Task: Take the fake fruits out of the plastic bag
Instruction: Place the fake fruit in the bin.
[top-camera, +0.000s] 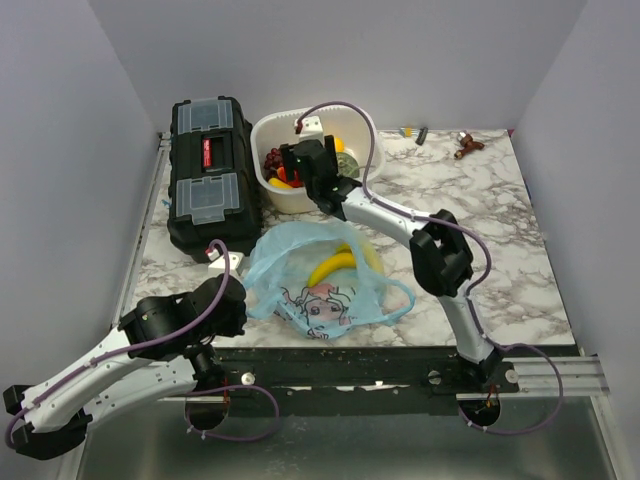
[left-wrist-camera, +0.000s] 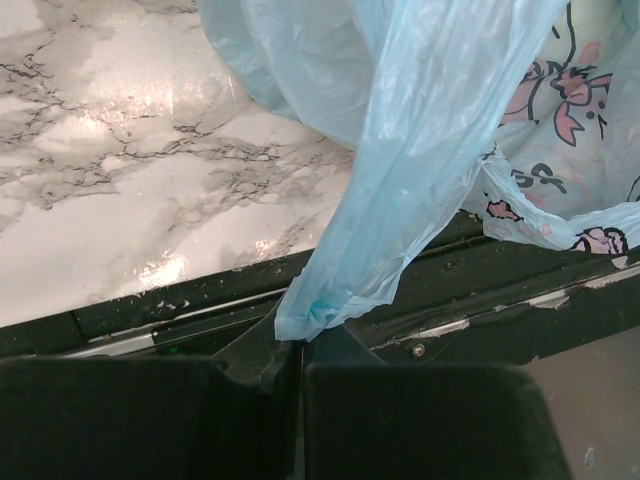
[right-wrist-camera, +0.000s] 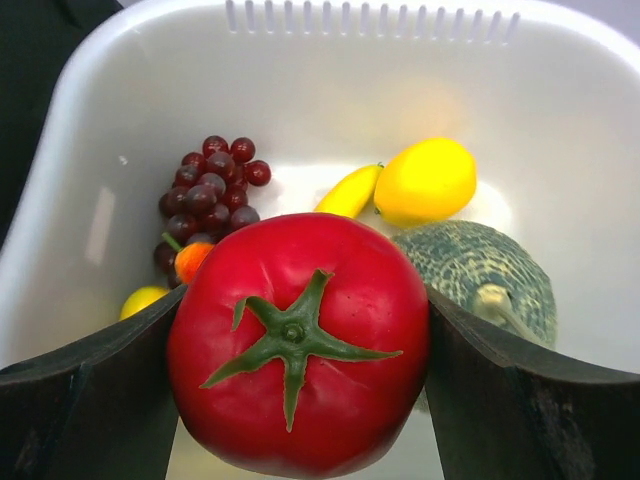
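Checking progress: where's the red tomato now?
Right wrist view: the tomato is clamped in the right gripper, over the white tub, above the grapes and melon.

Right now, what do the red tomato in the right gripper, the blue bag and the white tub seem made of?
The tomato: probably hard plastic, glossy red with soft highlights and a moulded green calyx. The bag: thin translucent plastic film, creased and draping limply. The tub: looks like moulded plastic, smooth satin white, with slots near the rim.
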